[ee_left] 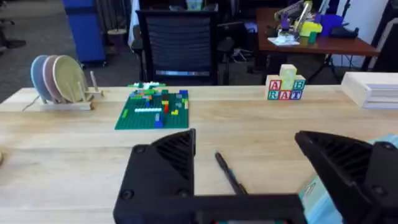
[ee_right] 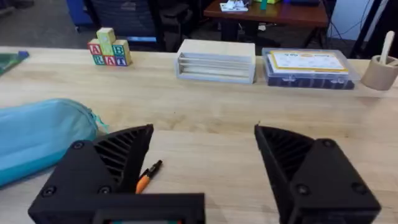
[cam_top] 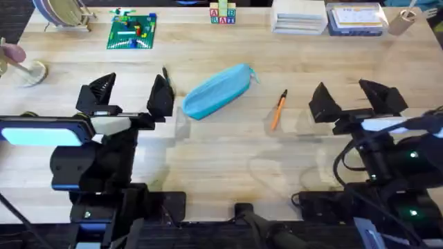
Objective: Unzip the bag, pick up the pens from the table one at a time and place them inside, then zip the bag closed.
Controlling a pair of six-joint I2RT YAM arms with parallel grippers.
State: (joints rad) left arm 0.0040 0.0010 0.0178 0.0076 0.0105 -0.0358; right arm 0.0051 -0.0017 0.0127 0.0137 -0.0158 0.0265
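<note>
Light blue fabric, the pencil pouch (cam_top: 217, 91) lies slantwise at the middle of the wooden table (cam_top: 228, 159), its zipper pull at the far right end; whether the zipper is open I cannot tell. My left wrist view catches just a sliver of the pouch (ee_left: 314, 193) behind one finger, and my right wrist view cuts off its near end (ee_right: 37, 140). The black pen (cam_top: 165, 75) lies just left of the pouch, partly hidden by my left finger; its lower end is lost behind my left gripper in the wrist view (ee_left: 229, 174). The orange pen (cam_top: 278, 111) lies right of the pouch, apart from it, half covered in my right wrist view (ee_right: 148, 176). My left gripper (cam_top: 131, 97) hovers well above the table with its jaws spread wide, holding nothing. My right gripper (cam_top: 356, 100) hangs likewise, jaws parted and empty, right of the orange pen.
</note>
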